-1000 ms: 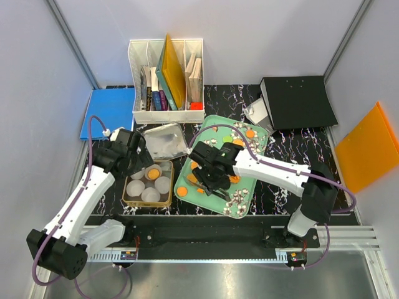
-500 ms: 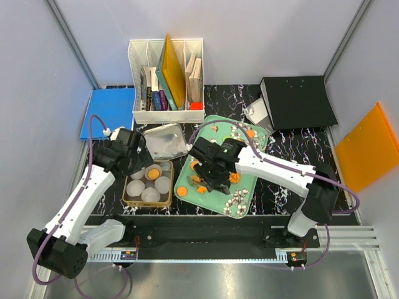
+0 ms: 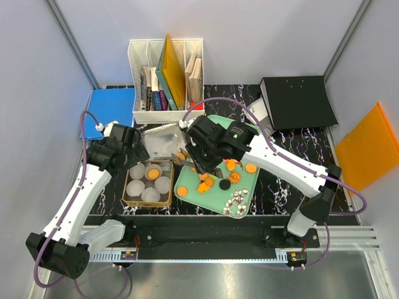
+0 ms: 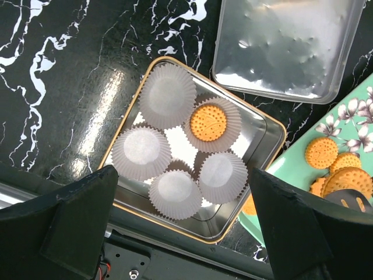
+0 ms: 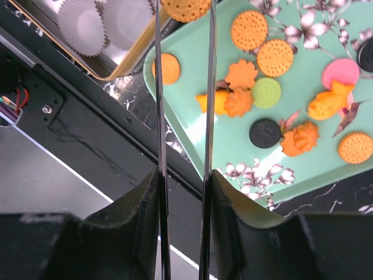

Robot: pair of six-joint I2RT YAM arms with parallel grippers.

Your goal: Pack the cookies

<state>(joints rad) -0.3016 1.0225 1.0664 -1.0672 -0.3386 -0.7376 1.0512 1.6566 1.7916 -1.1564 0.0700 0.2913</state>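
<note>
— Where are the cookies?
— Most lie on the green tray; one sits in a paper cup of the tin, at nine o'clock from the tray.
— And the grippers?
— The right gripper pinches an orange cookie; the left gripper stands wide above the tin.

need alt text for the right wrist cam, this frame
The right hand, with two long thin fingers, pinches a round orange cookie at the frame's top edge. Upper left is a gold-rimmed tin with white paper cups. To the right, a mint-green floral tray holds more cookies, mostly orange, plus black, green and pink ones.
</note>
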